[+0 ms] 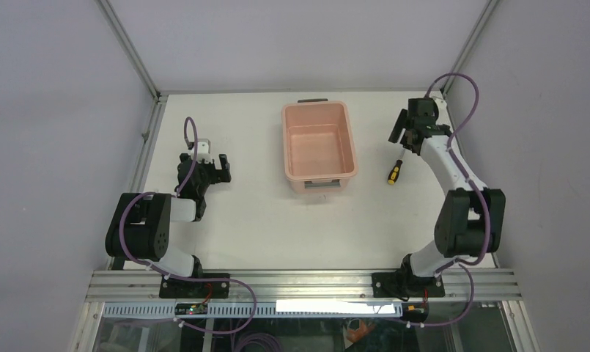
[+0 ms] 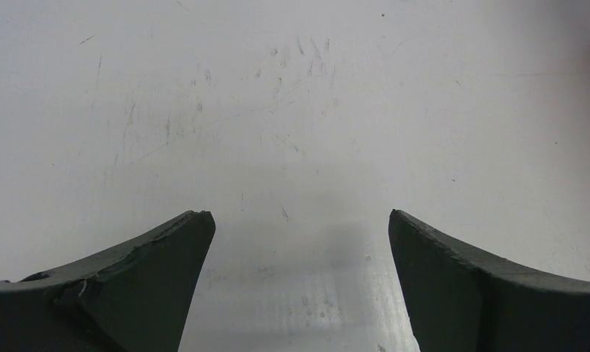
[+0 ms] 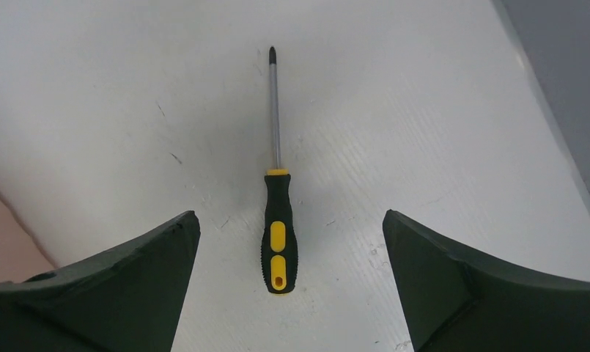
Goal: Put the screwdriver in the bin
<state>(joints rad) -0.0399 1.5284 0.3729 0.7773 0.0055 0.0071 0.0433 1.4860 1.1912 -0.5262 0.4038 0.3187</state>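
Screwdriver (image 3: pixel 280 227) lies flat on table (image 3: pixel 423 110) below spread right tool (image 3: pixel 289 216).

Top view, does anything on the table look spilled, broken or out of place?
Nothing stands out. The screwdriver lies flat and intact on the table, to the right of the bin, which sits upright and empty. The table shows only light scratches.

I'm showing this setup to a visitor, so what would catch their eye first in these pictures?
The salmon-pink bin, empty, stands out at the middle far side of the white table. Right of it the black and yellow screwdriver lies flat, framed by the open right gripper.
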